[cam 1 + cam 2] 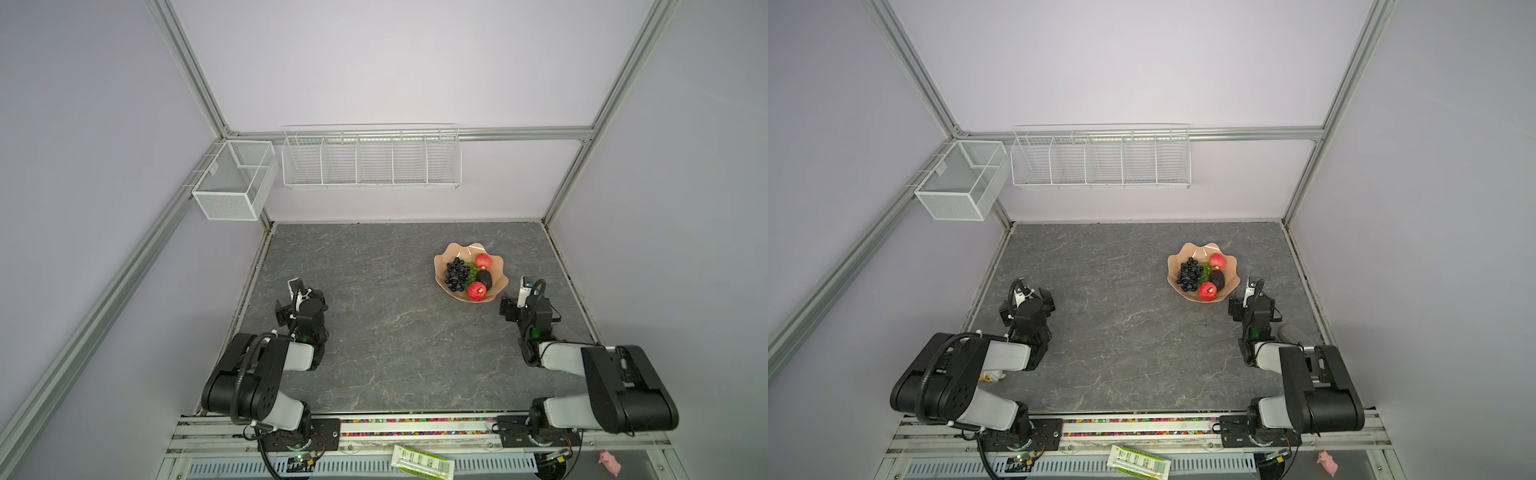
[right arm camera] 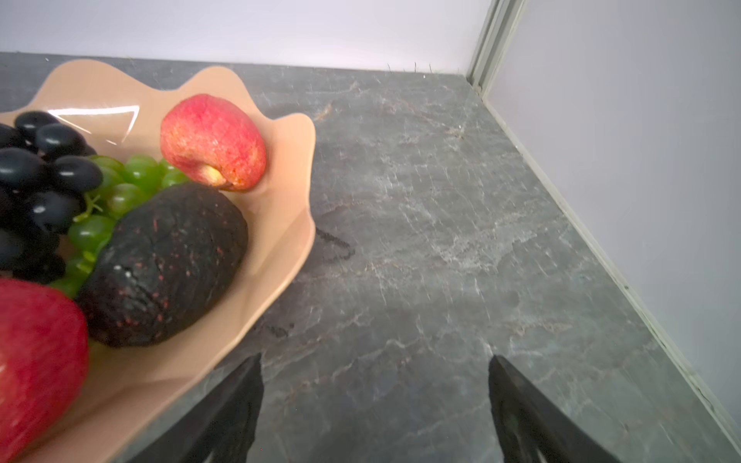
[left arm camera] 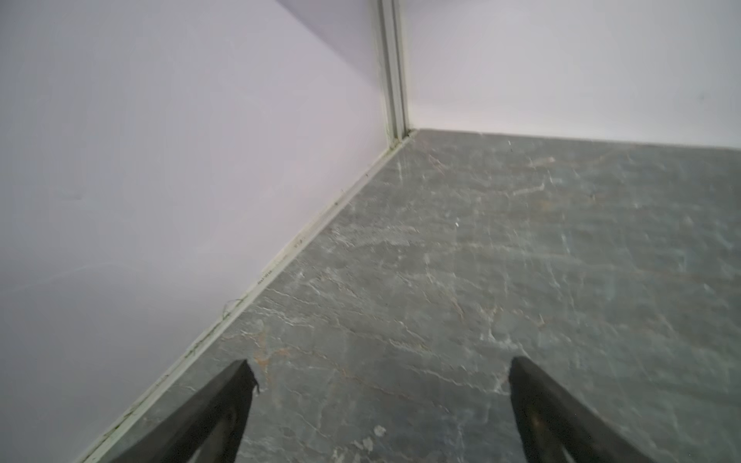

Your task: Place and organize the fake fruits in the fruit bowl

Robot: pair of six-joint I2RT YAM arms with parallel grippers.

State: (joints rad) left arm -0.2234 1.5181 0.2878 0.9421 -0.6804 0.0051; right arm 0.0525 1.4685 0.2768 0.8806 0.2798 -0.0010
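Now treat this step as a final check, because placement appears complete: all the fake fruits lie inside the fruit bowl [image 1: 451, 252], which stands on the right half of the surface [image 1: 374, 324], towards the back. The right pincer [image 2: 375, 358] is spread wide and carries nothing. It sits low over bare surface just beside the bowl's scalloped rim. The left pincer [image 3: 379, 360] is likewise open and empty, facing the far left corner, well apart from the bowl. If you retract the right arm, lift it first so that no finger catches the rim and tips the shallow bowl. If you adjust anything, come down from above, and avoid the near red fruit [image 1: 476, 290], which sits close to the near rim and would probably roll out if nudged. Leave the avocado [image 2: 164, 264] alone; it rests between the two red fruits and likely braces them. Count the contents as follows: one black grape bunch [image 1: 457, 275], one green grape bunch [image 2: 120, 192] partly covered by its neighbours, one avocado, and two red fruits, the far one [image 1: 483, 261] lying against the back right rim. That makes five fruits, one bowl and two pincers. No fruit shows on the open surface in both top views.
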